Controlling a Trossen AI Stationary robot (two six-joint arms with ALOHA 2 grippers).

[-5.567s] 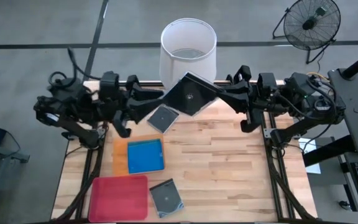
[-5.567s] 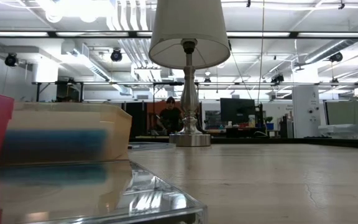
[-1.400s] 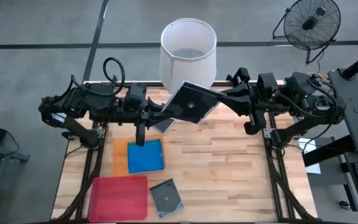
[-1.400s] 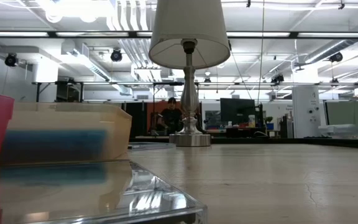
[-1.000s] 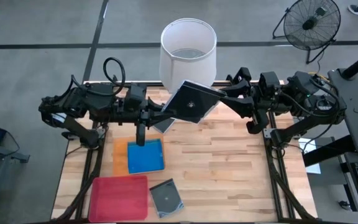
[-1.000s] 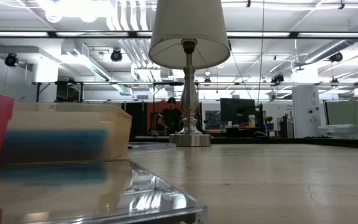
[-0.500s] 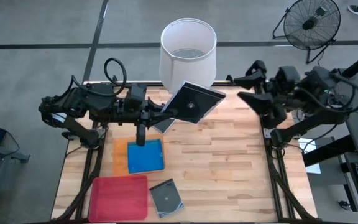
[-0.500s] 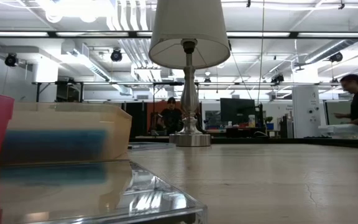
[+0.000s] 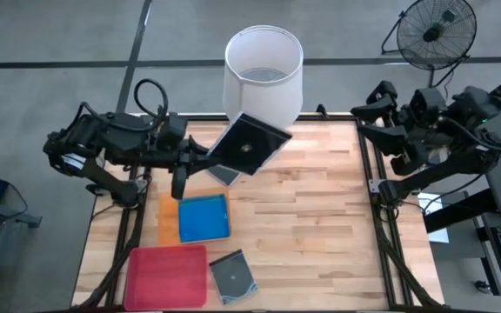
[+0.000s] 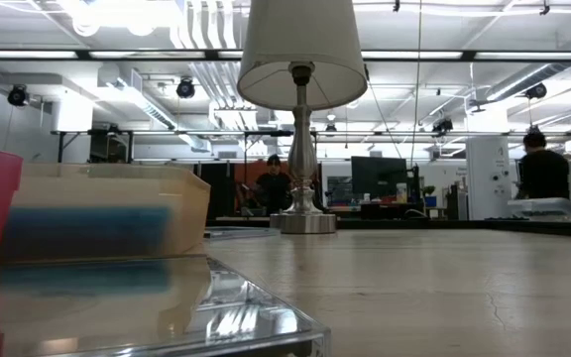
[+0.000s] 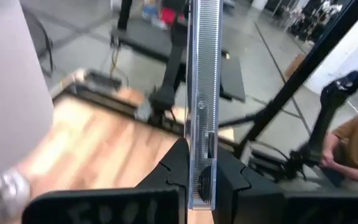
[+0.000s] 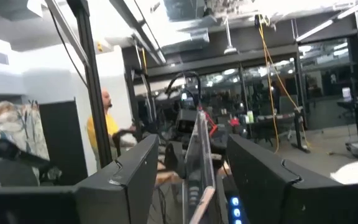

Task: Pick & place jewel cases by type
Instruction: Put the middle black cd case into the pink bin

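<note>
My left gripper (image 9: pixel 203 158) is shut on a dark grey-transparent jewel case (image 9: pixel 249 145) with a round disc, held high over the table's far left part, in front of the lamp. Edge-on, that case (image 11: pixel 202 87) runs away from the fingers in the left wrist view. Another dark case (image 9: pixel 223 175) lies flat on the table beneath it. A bright blue case (image 9: pixel 203 217) rests flat in the orange tray (image 9: pixel 167 219). A third dark case (image 9: pixel 233 276) lies near the front edge. My right gripper (image 9: pixel 365 113) stands open past the table's far right corner, holding nothing (image 12: pixel 194 180). My left gripper pinches the dark case between its two fingers at the case's left corner (image 11: pixel 201 177), one finger on each flat face. The fingers come about level from the table's left. The case juts out toward the right, lifted clear of the table.
A lamp with a white shade (image 9: pixel 263 65) stands at the far middle edge, close behind the held case. A magenta-pink tray (image 9: pixel 166 276) sits at the front left. Bare wood (image 9: pixel 320 226) covers the table's right half. People stand in the room beyond (image 10: pixel 541 164).
My right gripper has let go of the dark case's right corner and drawn back toward the table's right edge, rising a little. My left gripper has carried the case a short way toward the table's left, still clear of the table.
</note>
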